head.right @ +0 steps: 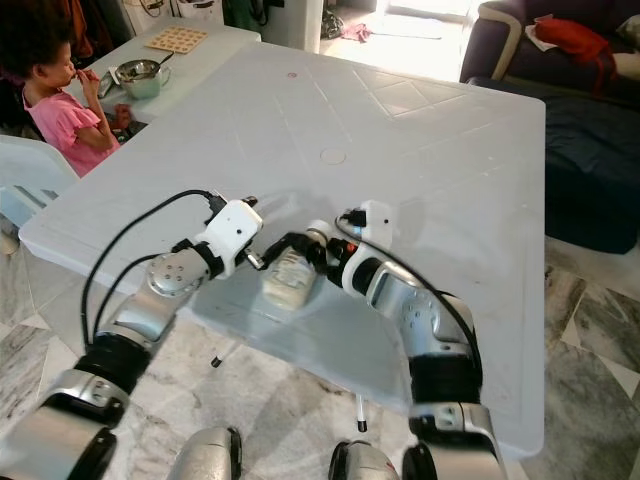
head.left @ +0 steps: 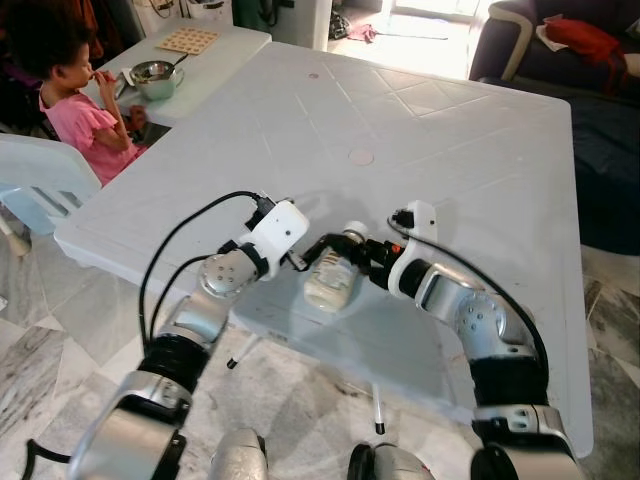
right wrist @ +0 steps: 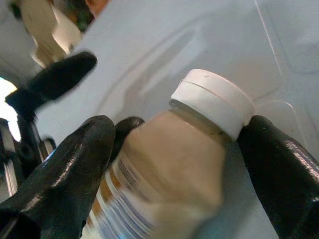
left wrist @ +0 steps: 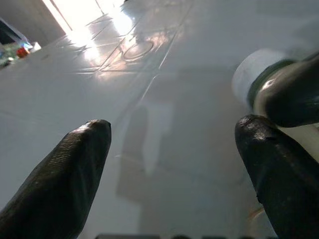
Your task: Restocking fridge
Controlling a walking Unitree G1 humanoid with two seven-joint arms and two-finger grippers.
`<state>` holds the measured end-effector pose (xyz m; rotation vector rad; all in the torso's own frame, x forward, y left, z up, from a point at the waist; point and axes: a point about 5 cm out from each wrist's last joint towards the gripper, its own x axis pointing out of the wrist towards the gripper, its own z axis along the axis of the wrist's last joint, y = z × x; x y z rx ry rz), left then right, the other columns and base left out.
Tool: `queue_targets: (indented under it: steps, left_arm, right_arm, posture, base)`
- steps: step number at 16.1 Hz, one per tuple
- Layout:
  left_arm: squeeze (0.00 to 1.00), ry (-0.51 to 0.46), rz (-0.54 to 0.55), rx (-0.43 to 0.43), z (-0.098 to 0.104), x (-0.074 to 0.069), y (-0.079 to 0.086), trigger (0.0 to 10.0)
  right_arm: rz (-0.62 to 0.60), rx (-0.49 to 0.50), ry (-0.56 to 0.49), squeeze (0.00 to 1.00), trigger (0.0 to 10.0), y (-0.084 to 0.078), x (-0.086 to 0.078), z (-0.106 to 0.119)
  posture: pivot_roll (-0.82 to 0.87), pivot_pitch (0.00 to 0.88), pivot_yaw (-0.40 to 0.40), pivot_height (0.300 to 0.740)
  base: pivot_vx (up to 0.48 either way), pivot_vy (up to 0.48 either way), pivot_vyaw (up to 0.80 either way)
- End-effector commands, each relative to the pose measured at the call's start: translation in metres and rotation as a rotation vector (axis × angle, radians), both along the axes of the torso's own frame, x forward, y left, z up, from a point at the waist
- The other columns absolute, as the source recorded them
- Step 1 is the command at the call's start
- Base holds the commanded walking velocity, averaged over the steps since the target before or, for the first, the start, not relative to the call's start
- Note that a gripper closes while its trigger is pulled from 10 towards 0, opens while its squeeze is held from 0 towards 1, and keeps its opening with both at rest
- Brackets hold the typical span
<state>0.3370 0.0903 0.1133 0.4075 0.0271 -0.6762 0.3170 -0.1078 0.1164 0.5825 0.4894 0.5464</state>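
Observation:
A beige drink bottle (head.left: 332, 280) with a white cap (right wrist: 214, 99) lies on its side on the white table (head.left: 450, 150), close to the front edge. My right gripper (head.left: 358, 255) is shut on the bottle's neck end, one finger (right wrist: 65, 169) on the body and the other finger (right wrist: 284, 174) against the cap. From the other side comes my left gripper (head.left: 315, 252), open, its fingertips (left wrist: 65, 169) low over the table beside the bottle's cap end. I cannot tell whether the left fingers touch the bottle.
A person in pink (head.left: 85, 110) sits on a white chair (head.left: 45, 185) at the far left, by a second table with a metal bowl (head.left: 155, 78). A dark sofa (head.left: 600, 120) stands along the right. Tiled floor lies below the table's front edge.

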Motion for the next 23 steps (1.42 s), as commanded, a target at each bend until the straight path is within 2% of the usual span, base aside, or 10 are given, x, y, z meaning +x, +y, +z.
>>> queue_targets:
  steps: [1, 2, 3, 4, 6, 11, 13, 16, 19, 23]
  left_arm:
    - [0.00, 0.011, -0.007, -0.050, 0.005, 0.001, -0.002, 10.0]
    - [0.00, 0.018, -0.015, -0.093, 0.008, 0.000, -0.006, 10.0]
    - [0.00, 0.014, -0.028, -0.117, 0.010, -0.001, -0.009, 10.0]
    - [0.00, 0.005, -0.037, -0.143, 0.013, -0.001, -0.012, 10.0]
    - [0.00, 0.000, -0.047, -0.153, 0.014, -0.002, -0.014, 10.0]
    - [0.00, 0.022, -0.032, -0.251, 0.021, 0.000, -0.016, 10.0]
    - [0.00, 0.029, -0.029, -0.274, 0.023, 0.002, -0.018, 10.0]
    - [0.00, -0.021, -0.007, -0.172, 0.020, 0.004, -0.013, 10.0]
    - [0.00, -0.059, 0.119, -0.048, 0.014, 0.012, 0.019, 10.0]
    - [0.00, -0.072, 0.359, -0.002, 0.011, 0.016, 0.079, 10.0]
  right_arm:
    - [0.020, 0.064, -0.011, 0.00, 10.0, 0.008, 0.003, 0.009]
    - [0.010, 0.133, -0.005, 0.00, 6.4, 0.011, 0.006, 0.012]
    - [0.001, 0.194, 0.012, 0.00, 0.0, 0.012, 0.007, 0.012]
    - [0.020, 0.224, 0.043, 0.00, 0.0, 0.015, 0.004, 0.011]
    - [0.027, 0.151, 0.106, 0.00, 0.0, 0.017, -0.002, -0.002]
    - [-0.135, -0.020, 0.202, 0.00, 0.0, 0.002, 0.002, -0.022]
    - [-0.170, -0.031, 0.235, 0.00, 0.0, 0.001, 0.002, -0.028]
    - [-0.210, -0.070, 0.277, 0.00, 0.0, 0.000, -0.001, -0.037]
    - [-0.248, -0.119, 0.302, 0.00, 0.0, -0.010, -0.003, -0.043]
    - [-0.326, -0.153, 0.255, 0.00, 0.0, -0.024, 0.003, -0.037]
  posture:
    - [0.10, 0.043, -0.008, 0.740]
    - [0.10, 0.042, -0.011, 0.740]
    - [0.10, 0.042, -0.011, 0.740]
    - [0.10, 0.042, -0.011, 0.740]
    - [0.10, 0.040, -0.013, 0.740]
    - [0.09, 0.034, -0.017, 0.740]
    - [0.10, 0.033, -0.019, 0.740]
    - [0.10, 0.031, -0.024, 0.740]
    - [0.10, 0.032, -0.025, 0.740]
    - [0.09, 0.041, -0.026, 0.740]
  base:
    - [0.000, 0.000, 0.00]
    - [0.000, 0.000, 0.00]
    - [0.000, 0.000, 0.00]
    - [0.000, 0.000, 0.00]
    - [0.000, 0.000, 0.00]
    - [0.000, 0.000, 0.00]
    - [0.000, 0.000, 0.00]
    - [0.000, 0.000, 0.00]
    - [0.000, 0.000, 0.00]
    - [0.000, 0.000, 0.00]
